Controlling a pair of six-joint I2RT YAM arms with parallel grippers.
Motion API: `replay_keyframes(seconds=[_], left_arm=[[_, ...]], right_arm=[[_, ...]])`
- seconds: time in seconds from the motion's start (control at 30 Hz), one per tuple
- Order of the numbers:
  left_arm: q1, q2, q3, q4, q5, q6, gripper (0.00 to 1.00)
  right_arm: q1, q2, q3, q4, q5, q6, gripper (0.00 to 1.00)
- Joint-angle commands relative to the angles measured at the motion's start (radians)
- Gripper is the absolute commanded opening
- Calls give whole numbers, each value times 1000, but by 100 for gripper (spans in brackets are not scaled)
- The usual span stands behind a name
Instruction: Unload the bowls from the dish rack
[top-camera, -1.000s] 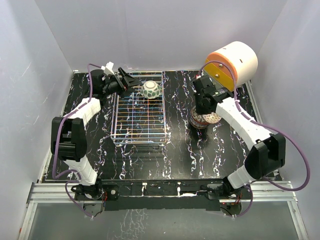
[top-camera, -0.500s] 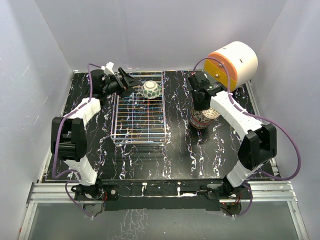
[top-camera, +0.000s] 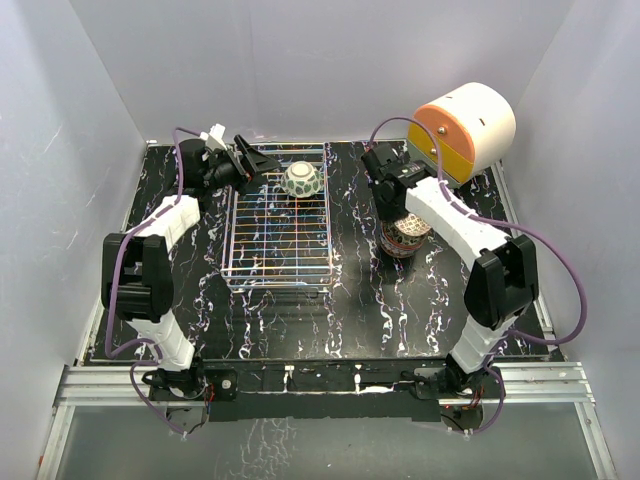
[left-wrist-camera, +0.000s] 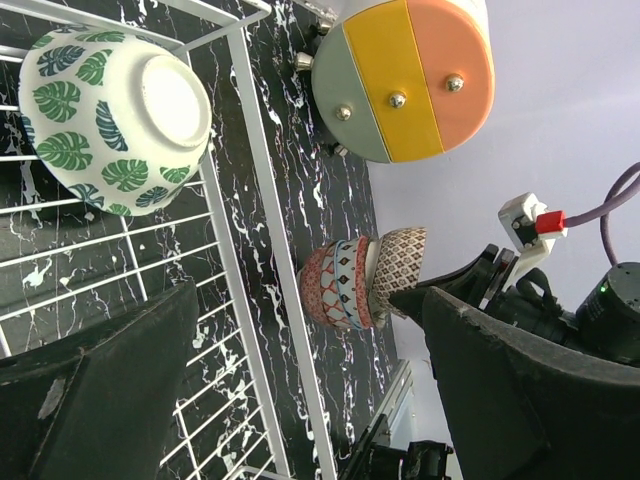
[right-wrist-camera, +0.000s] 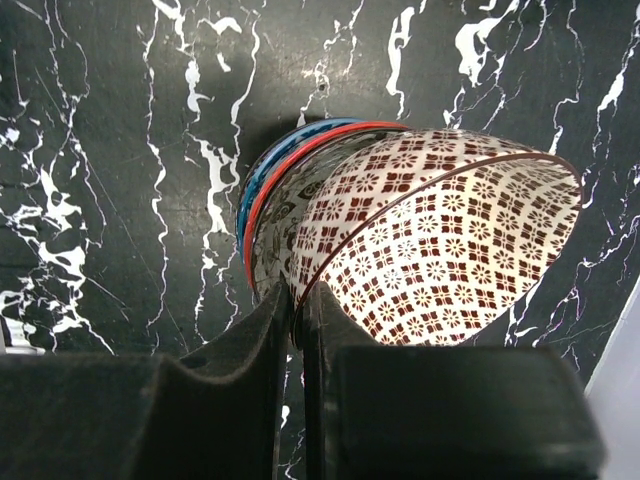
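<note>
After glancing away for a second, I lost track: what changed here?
The right arm swung left, elbow folding inward; the right hand pinches the brown-patterned bowl tilted atop the stack. The left hand, leaf bowl and dish rack stayed put.

It was a lab robot cell. Plain pale walls (top-camera: 320, 70) boxed in a black marbled table (top-camera: 370, 300), with the left arm (top-camera: 165, 225) and right arm (top-camera: 450, 215) bolted to an aluminium rail (top-camera: 95, 383).

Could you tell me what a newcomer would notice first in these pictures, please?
A big white-and-orange drawer unit sits at the far right. One leaf-patterned bowl lies upside down in the dish rack. Right of it, the right gripper pinches the tilted top bowl of a stack.
</note>
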Motion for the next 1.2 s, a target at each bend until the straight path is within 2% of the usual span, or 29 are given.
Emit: replay_keyframes(seconds=[0.0, 0.33, 0.77, 0.97, 1.07, 1.17], left_arm=[[7, 15, 36, -2, 20, 6, 92], [15, 26, 36, 4, 32, -2, 92], [20, 32, 30, 23, 41, -16, 92], [19, 33, 29, 26, 43, -20, 92], [20, 38, 28, 33, 47, -26, 92], [20, 40, 27, 38, 50, -31, 92]], right_arm=[[16, 3, 53, -9, 49, -34, 8], [38, 60, 104, -88, 30, -56, 7], [46, 86, 108, -111, 27, -83, 8], [46, 89, 90, -112, 15, -83, 21], [47, 85, 88, -111, 10, -81, 31], [48, 72, 94, -110, 17, -79, 32]])
